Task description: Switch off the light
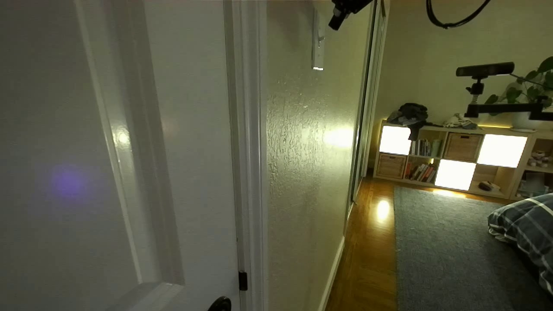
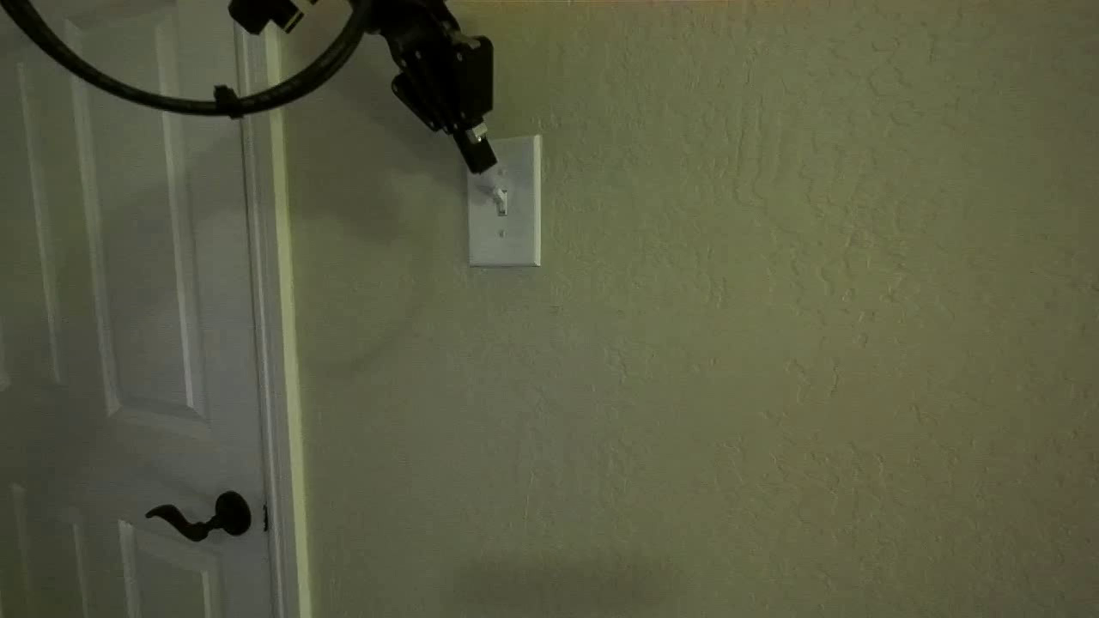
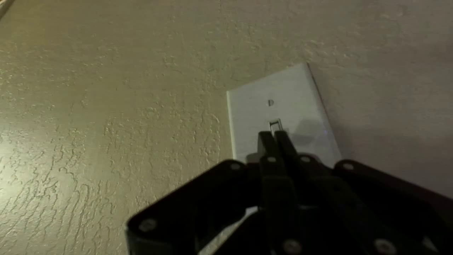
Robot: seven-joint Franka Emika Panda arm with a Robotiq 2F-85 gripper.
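Note:
The light's switch is a white wall plate with a small toggle lever, in both exterior views (image 1: pixel 318 54) (image 2: pixel 515 245) and the wrist view (image 3: pixel 254 117). The toggle (image 2: pixel 501 201) sits mid-plate and appears to tilt upward. My gripper's two black fingers are together with a thin gap and nothing between them. In an exterior view the fingertips (image 2: pixel 482 160) overlap the plate's upper left, just above the toggle. In another exterior view they (image 1: pixel 336 22) stand off the wall, higher than the toggle. In the wrist view the fingertips (image 3: pixel 273 134) partly cover the toggle's slot. Contact cannot be seen. The lamp is out of view.
A white door (image 2: pixel 137 343) with a dark handle (image 2: pixel 202 519) stands beside the plate. The arm's black cable (image 2: pixel 172 103) hangs near the wall. A shelf (image 1: pixel 440 129) with glowing white cubes, a mounted camera (image 1: pixel 486 69), a rug (image 1: pixel 440 250) and a bed (image 1: pixel 529 229) are farther off.

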